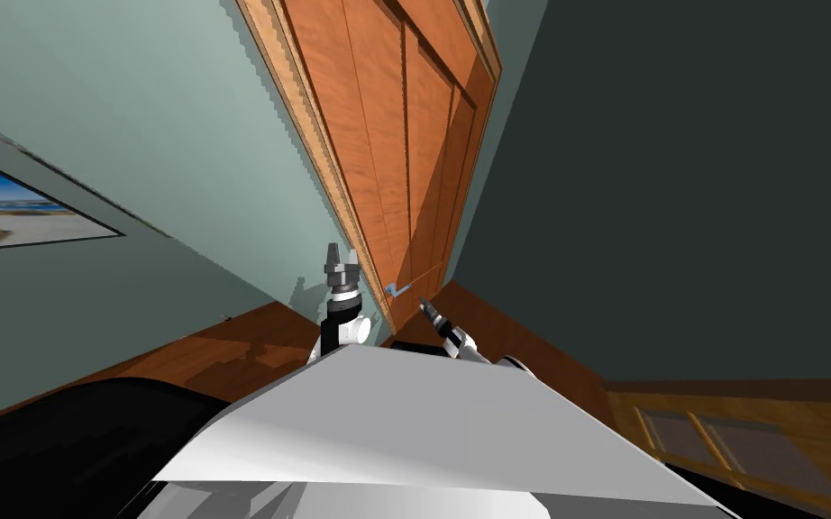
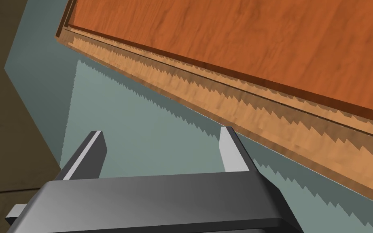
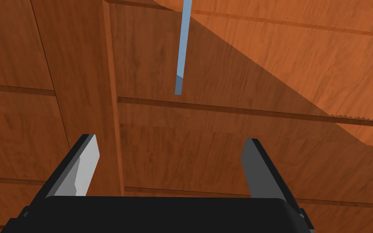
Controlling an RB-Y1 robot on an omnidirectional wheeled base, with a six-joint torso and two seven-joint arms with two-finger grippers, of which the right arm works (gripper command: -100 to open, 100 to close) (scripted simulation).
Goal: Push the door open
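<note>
A panelled orange-brown door point(image 1: 405, 135) stands ahead of me in its lighter frame point(image 1: 315, 153), with a small blue lever handle point(image 1: 396, 289) low on it. My right gripper point(image 1: 424, 306) is open and points at the door's panels point(image 3: 230, 133) just beside the blue handle point(image 3: 181, 52), nothing between its fingers. My left gripper point(image 1: 333, 257) is open too and faces the pale green wall point(image 2: 141, 125) beside the door frame point(image 2: 262, 113).
A pale green wall point(image 1: 134, 117) with a framed beach picture point(image 1: 8, 212) runs on the left. A dark grey-green wall point(image 1: 693, 180) closes the right side. Brown floor point(image 1: 242, 347) lies at the door's foot. A wooden lattice piece point(image 1: 747, 441) shows at lower right.
</note>
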